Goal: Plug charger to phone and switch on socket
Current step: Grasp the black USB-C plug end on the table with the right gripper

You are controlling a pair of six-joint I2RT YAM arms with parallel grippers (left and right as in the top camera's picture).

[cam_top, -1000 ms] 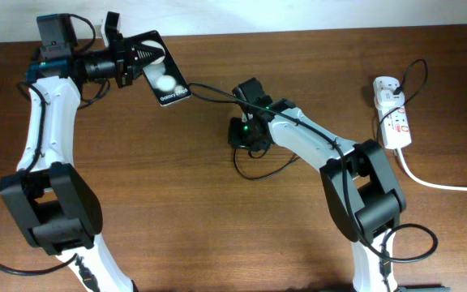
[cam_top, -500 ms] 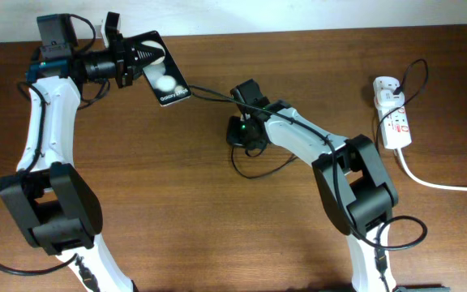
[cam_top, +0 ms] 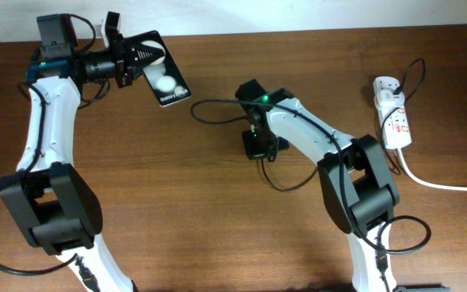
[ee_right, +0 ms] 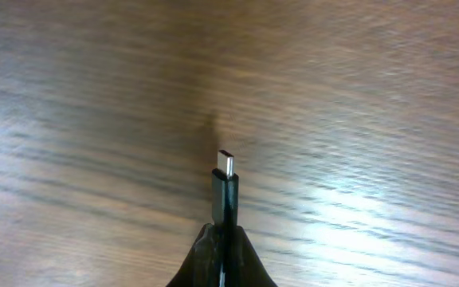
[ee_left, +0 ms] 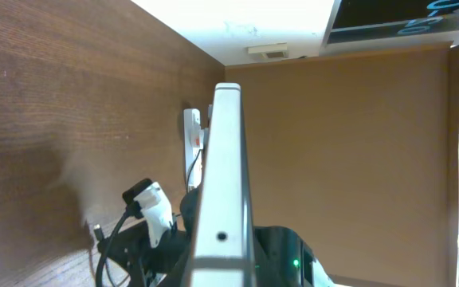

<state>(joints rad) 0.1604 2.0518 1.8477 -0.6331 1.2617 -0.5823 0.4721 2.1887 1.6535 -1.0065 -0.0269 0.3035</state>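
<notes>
A dark brown wood-grain table (cam_top: pixel 177 211) is seen, w/ a pale strip (cam_top: pixel 314 12) along its far edge. Soft glare is noted on the grain in the right wrist view. Beyond the table, a brown partition (ee_left: pixel 357 143) & a white surface (ee_left: pixel 253 20) are shown.

Brown wood-grain surface (cam_top: pixel 177 211) with a soft sheen, glossy black phone (cam_top: pixel 162 75) face with a smooth pale edge, matt black plastic charger (ee_right: pixel 225 199) connector with a bright metal tip, smooth white plastic socket (cam_top: pixel 392 113)
</notes>
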